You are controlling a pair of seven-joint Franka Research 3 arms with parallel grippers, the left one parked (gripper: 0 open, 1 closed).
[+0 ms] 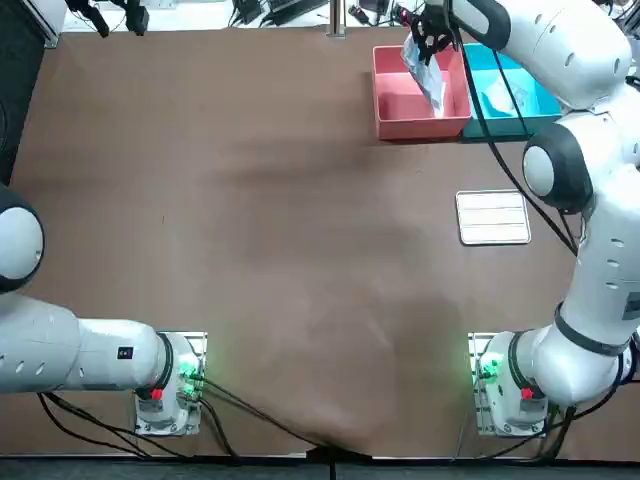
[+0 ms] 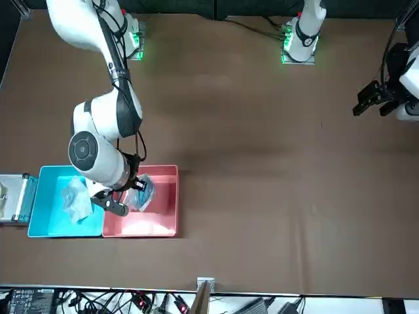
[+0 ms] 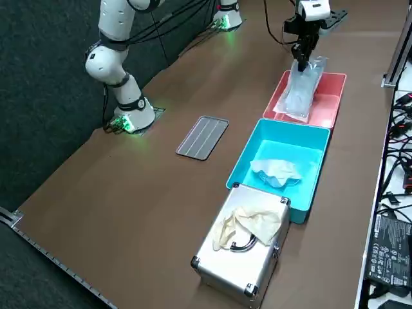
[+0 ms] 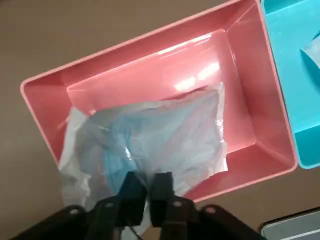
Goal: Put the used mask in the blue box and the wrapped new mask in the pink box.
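Right gripper (image 3: 302, 54) holding the wrapped new mask (image 3: 300, 90) over the pink box (image 3: 332, 107).

The gripper's fingers (image 4: 134, 186) are pinched narrowly on the top edge of the clear wrapper, and the wrapped new mask hangs down from them into the pink box on the right side of the surface (image 1: 250, 250). Whether its lower end touches the box floor cannot be told. The blue box (image 3: 310, 183) sits touching the pink box on its outer side, with the used mask (image 3: 277, 172) lying crumpled inside it. Just beyond the blue box stands a silver case (image 3: 241, 261) with a pale cloth (image 3: 250, 224) on its lid. A flat ribbed grey panel (image 3: 203, 136) lies on the surface nearer the arm's base.
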